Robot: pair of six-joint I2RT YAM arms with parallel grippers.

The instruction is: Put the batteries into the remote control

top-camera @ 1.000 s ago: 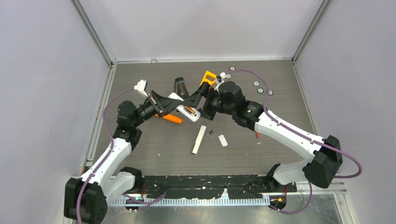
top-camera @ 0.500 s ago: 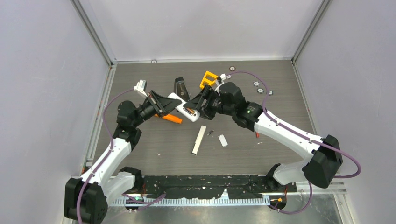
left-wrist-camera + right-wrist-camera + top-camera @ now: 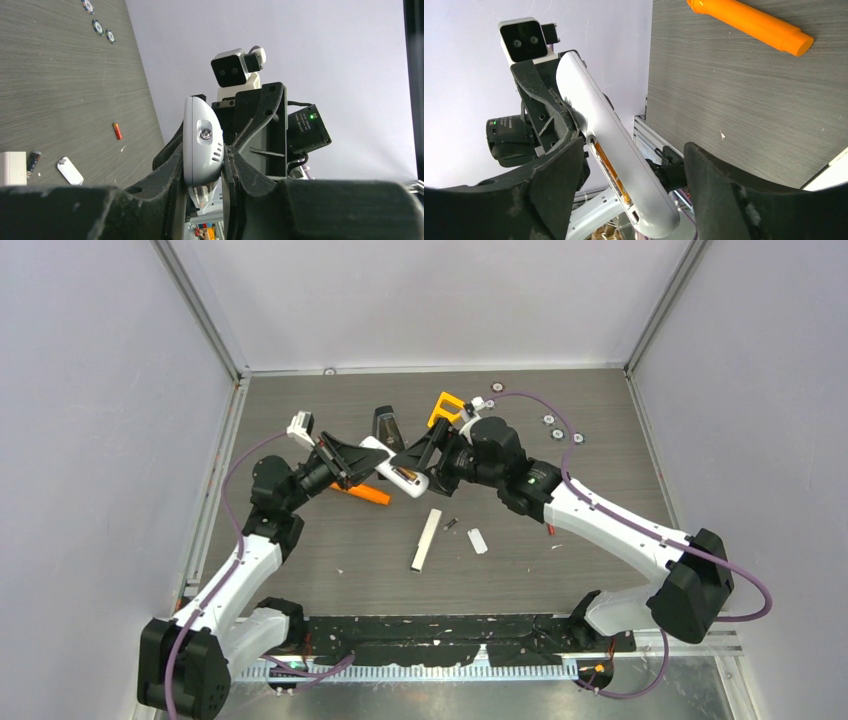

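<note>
Here, my left gripper (image 3: 202,160) pinches the white remote (image 3: 594,110) aloft, its open bay turned toward my right side for loading; an orange battery (image 3: 610,170) sits inside; my right gripper (image 3: 634,170) is spread astride its free end; the grey battery (image 3: 451,524) and red battery (image 3: 550,529) lie on the table (image 3: 300,540) toward four o'clock.

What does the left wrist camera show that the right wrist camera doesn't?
Only the left wrist view: the red battery and dark grey battery lying on the table, a small white cover and three silver discs. Only the right wrist view: a long orange stick and the open battery compartment with something orange inside, between the fingers of the open right gripper. Both: the white remote, clamped in the left gripper.
</note>
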